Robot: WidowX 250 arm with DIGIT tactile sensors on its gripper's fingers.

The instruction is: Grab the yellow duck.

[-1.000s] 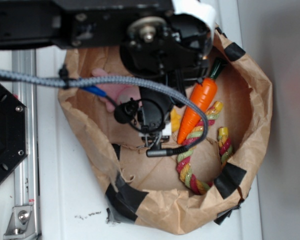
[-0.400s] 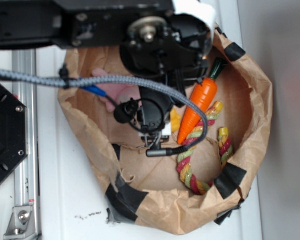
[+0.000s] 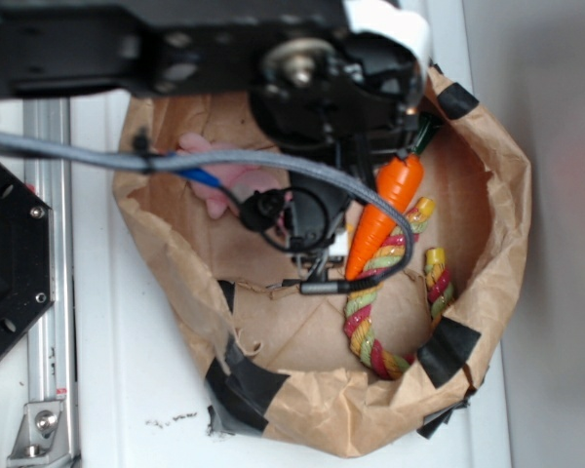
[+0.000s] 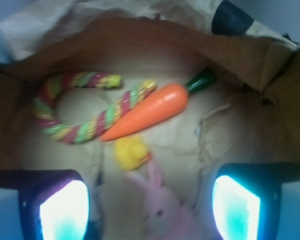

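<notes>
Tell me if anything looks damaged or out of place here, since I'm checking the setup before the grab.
The crumpled brown paper bin is torn and patched with black tape. Inside, the small yellow rubber duck sits crowded between the orange toy carrot and the pink plush bunny. Nothing is spilled.

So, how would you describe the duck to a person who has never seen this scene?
Look inside the brown paper bag. On its floor, under the tip of the orange carrot and just above the pink bunny, lies the duck. It is the only plain yellow toy and the smallest one, round, unlike the long striped rope.
</notes>
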